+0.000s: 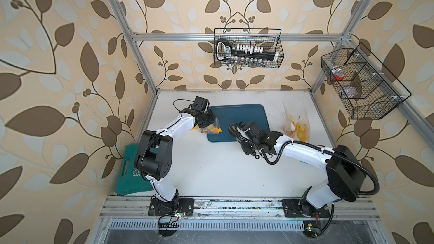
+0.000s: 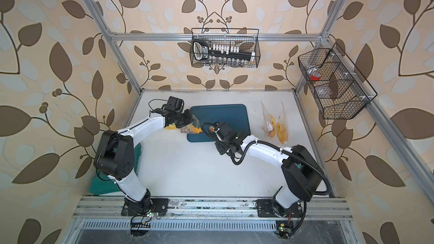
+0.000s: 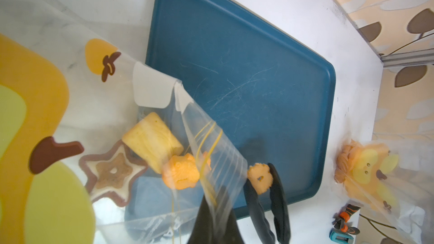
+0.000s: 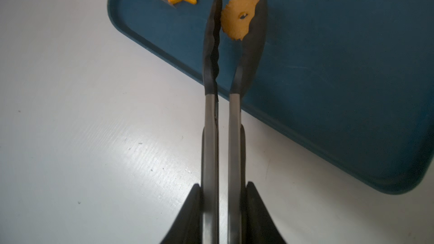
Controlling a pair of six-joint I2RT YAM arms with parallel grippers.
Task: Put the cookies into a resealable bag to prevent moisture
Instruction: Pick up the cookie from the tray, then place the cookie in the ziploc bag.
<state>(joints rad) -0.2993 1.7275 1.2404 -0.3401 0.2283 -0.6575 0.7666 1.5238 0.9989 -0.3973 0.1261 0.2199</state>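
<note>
My left gripper (image 3: 215, 219) is shut on the rim of a clear resealable bag (image 3: 211, 146), holding it up at the near left corner of the blue tray (image 1: 246, 113). Inside the bag lie cookies: a brown star (image 3: 112, 172), a pale yellow block (image 3: 152, 142) and an orange one (image 3: 180, 172). My right gripper (image 4: 223, 184) is shut on the metal handles of black-tipped tongs (image 4: 211, 125). The tong tips pinch a flower-shaped orange cookie (image 4: 237, 17) above the tray (image 4: 328, 66), just beside the bag's mouth. In a top view that flower-shaped cookie (image 2: 211, 128) shows ahead of the right wrist.
Two more clear bags with yellow prints (image 1: 296, 125) lie on the white table right of the tray. A green tool case (image 1: 130, 174) sits behind the left arm. Wire baskets hang on the back wall (image 1: 249, 48) and the right wall (image 1: 359, 83).
</note>
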